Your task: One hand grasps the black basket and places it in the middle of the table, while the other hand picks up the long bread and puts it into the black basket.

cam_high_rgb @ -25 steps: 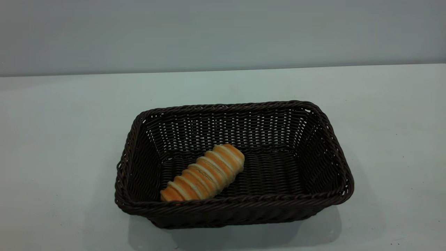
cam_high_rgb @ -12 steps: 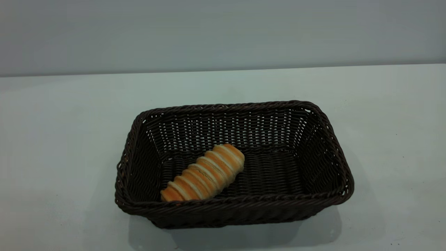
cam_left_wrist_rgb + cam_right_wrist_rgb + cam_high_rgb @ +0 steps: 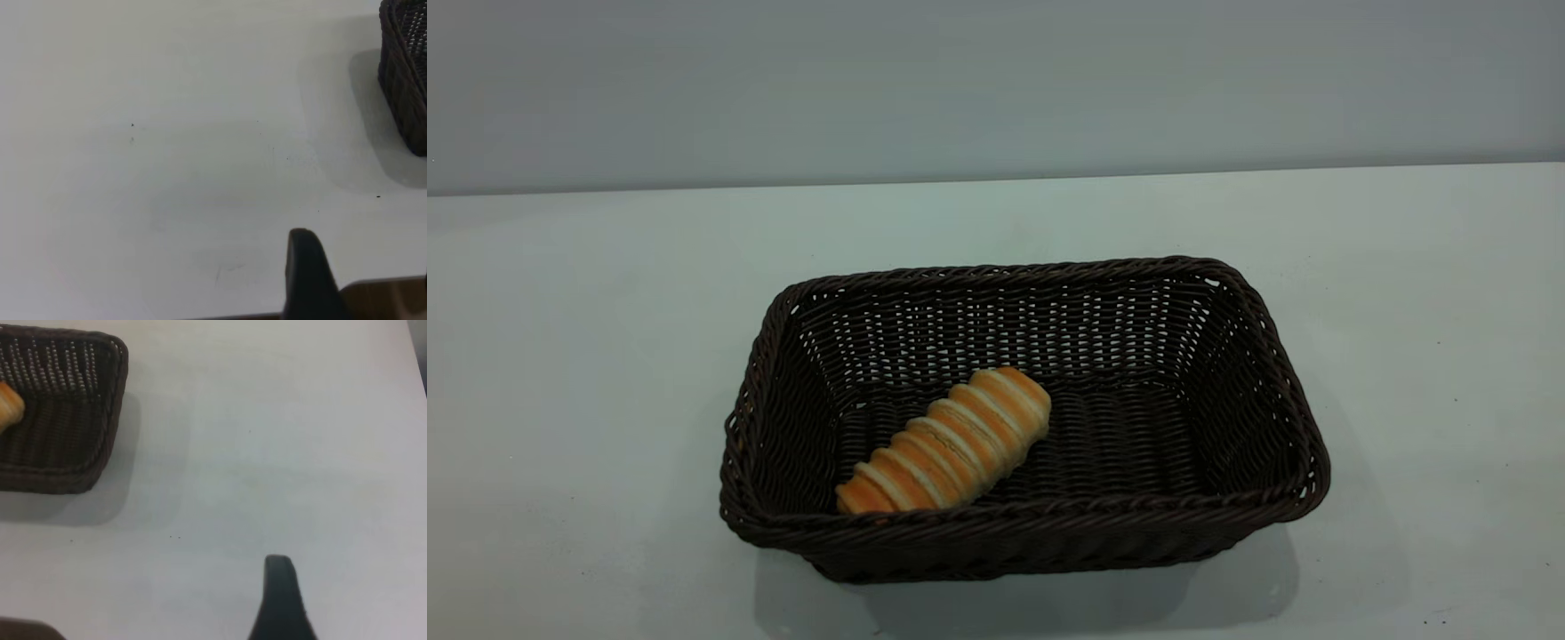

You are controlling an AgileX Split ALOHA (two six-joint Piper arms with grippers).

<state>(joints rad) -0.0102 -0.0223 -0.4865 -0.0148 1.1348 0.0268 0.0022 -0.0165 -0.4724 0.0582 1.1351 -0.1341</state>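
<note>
The black basket (image 3: 1254, 356) stands in the middle of the table (image 3: 578, 356). The long bread (image 3: 947, 443), golden with pale ridges, lies aslant inside it, towards the basket's left front corner. Neither gripper shows in the exterior view. In the left wrist view only a dark part of my left gripper (image 3: 303, 273) is visible over bare table, well away from the corner of the black basket (image 3: 403, 80). My right gripper (image 3: 280, 600) likewise hangs over bare table, apart from the black basket (image 3: 100, 463), where an end of the long bread (image 3: 9, 403) peeks in. Nothing is held.
A plain grey wall (image 3: 996, 80) rises behind the table's far edge. In the left wrist view the table's edge, with brown floor (image 3: 387, 300) beyond it, runs close by my left gripper. White tabletop lies all round the basket.
</note>
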